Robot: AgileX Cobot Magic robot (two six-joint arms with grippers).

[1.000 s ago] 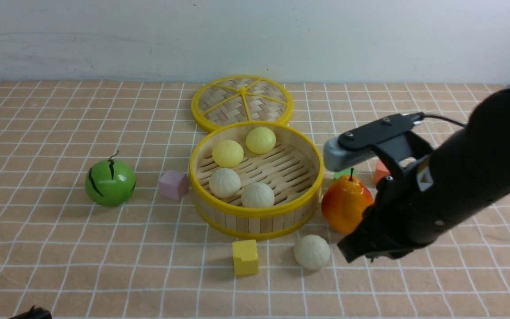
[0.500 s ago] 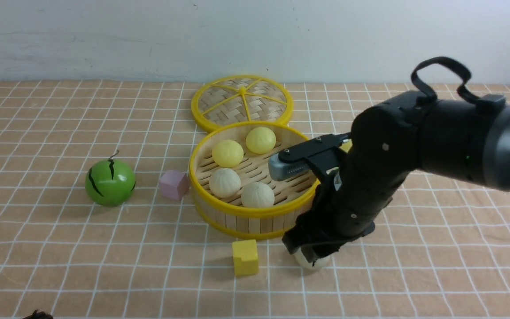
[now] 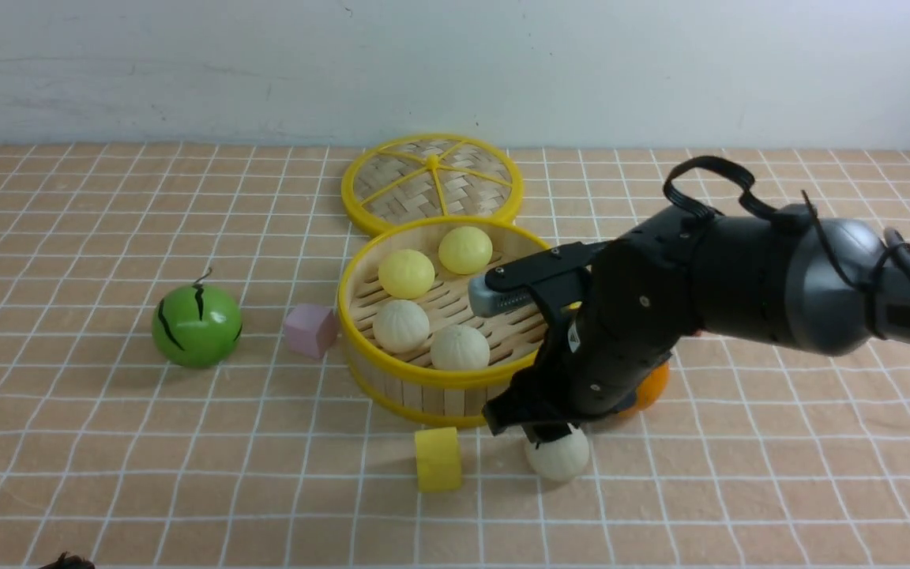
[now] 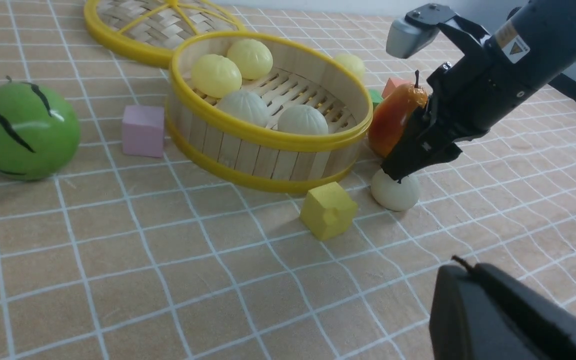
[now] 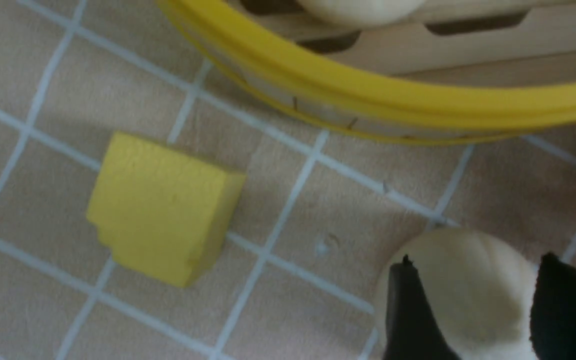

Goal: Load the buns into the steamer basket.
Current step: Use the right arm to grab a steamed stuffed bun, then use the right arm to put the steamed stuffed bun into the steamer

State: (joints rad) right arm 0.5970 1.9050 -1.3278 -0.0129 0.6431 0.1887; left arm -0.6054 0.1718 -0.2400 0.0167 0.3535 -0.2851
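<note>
One off-white bun (image 3: 558, 460) lies on the bench (image 3: 186, 474), just in front of the steamer basket (image 3: 455, 393), which holds four other buns (image 3: 406, 273). The right gripper (image 3: 548, 436) straddles it, jaws wide. A yellow cube (image 3: 438, 458) sits beside. The left gripper (image 4: 508, 315) has its jaws closed.

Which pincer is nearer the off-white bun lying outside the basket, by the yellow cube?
Right. The right pincer is down over the bun, straddling it with jaws open. The left pincer sits shut, raised well above the table, far from it.
</note>
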